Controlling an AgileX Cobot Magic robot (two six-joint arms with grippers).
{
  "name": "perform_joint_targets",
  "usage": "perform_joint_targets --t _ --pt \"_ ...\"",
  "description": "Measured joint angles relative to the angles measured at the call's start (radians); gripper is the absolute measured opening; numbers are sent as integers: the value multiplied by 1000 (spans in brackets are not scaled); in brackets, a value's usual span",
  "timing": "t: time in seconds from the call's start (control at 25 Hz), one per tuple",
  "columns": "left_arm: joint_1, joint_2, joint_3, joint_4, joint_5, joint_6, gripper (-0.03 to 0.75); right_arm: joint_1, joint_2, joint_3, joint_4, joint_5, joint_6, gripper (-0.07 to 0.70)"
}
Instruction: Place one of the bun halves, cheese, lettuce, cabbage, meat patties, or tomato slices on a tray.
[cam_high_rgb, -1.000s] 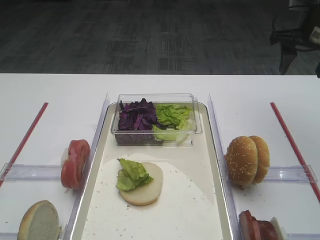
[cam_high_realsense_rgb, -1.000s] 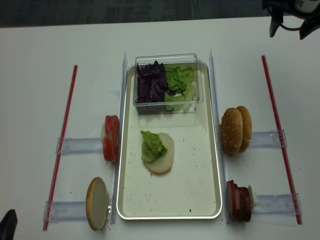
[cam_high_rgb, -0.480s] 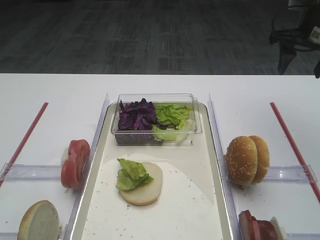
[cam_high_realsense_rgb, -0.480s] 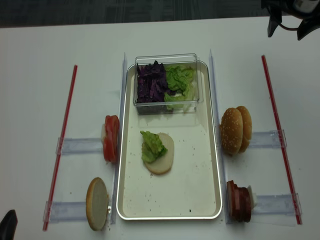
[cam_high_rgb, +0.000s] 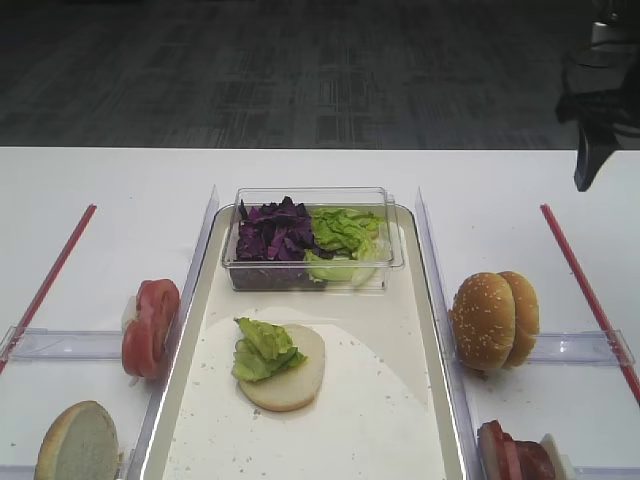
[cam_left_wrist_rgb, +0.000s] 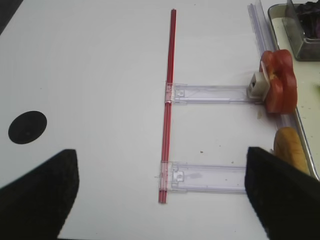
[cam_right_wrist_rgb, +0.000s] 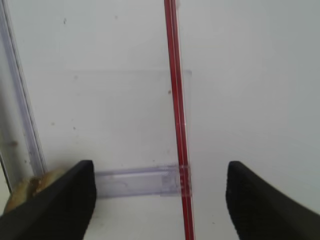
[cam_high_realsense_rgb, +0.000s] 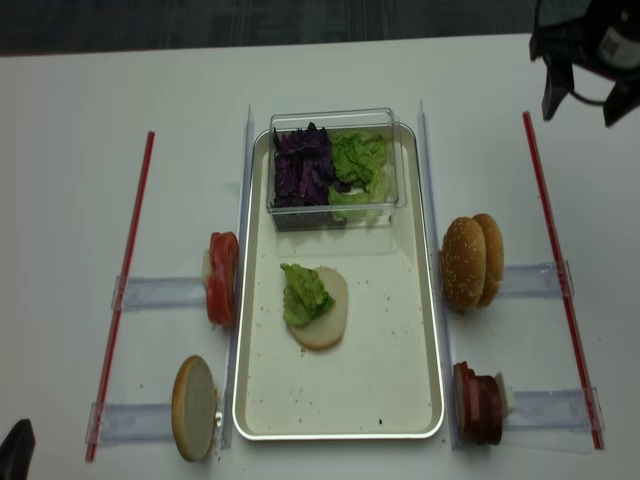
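Since a second ago my right gripper (cam_high_realsense_rgb: 583, 95) has moved toward the table's near edge, over the far right of the table; the food has not shifted. Its jaws stand wide apart and hold nothing, with a red strip (cam_right_wrist_rgb: 176, 120) on the table below them. My left gripper (cam_left_wrist_rgb: 162, 200) is also spread and empty, well left of the tray (cam_high_realsense_rgb: 410, 330). On the tray lies a bun half (cam_high_realsense_rgb: 325, 308) with lettuce (cam_high_realsense_rgb: 303, 293) on top. The sesame bun halves (cam_high_realsense_rgb: 472, 260) stand on edge just right of the tray. I judge them light, soft and easily crushed, best pinched gently across the rim.
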Motion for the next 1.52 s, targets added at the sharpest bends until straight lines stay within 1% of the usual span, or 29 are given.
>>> perform_joint_targets --t 0.04,0.16,0.28,0.48,0.68,0.8,0.96,1.2,1.52 --pt "0 0 0 0 0 0 618 0 -27 40 0 0 0 561" --pt "0 0 0 0 0 0 618 0 -120 152 0 -26 0 561" --pt "0 0 0 0 0 0 618 0 -225 272 0 -64 -17 561" --pt "0 0 0 0 0 0 618 0 -438 505 0 -133 -44 561" --pt "0 0 0 0 0 0 618 0 -661 704 0 -177 -48 561" --pt "0 0 0 0 0 0 618 0 -778 785 -8 -177 -49 561" --pt "0 0 0 0 0 0 618 0 -924 866 -14 -171 -49 561" --pt "0 0 0 0 0 0 618 0 -1130 951 -15 -137 -49 561" --pt "0 0 0 0 0 0 618 0 -1349 1032 -48 -114 -49 561"
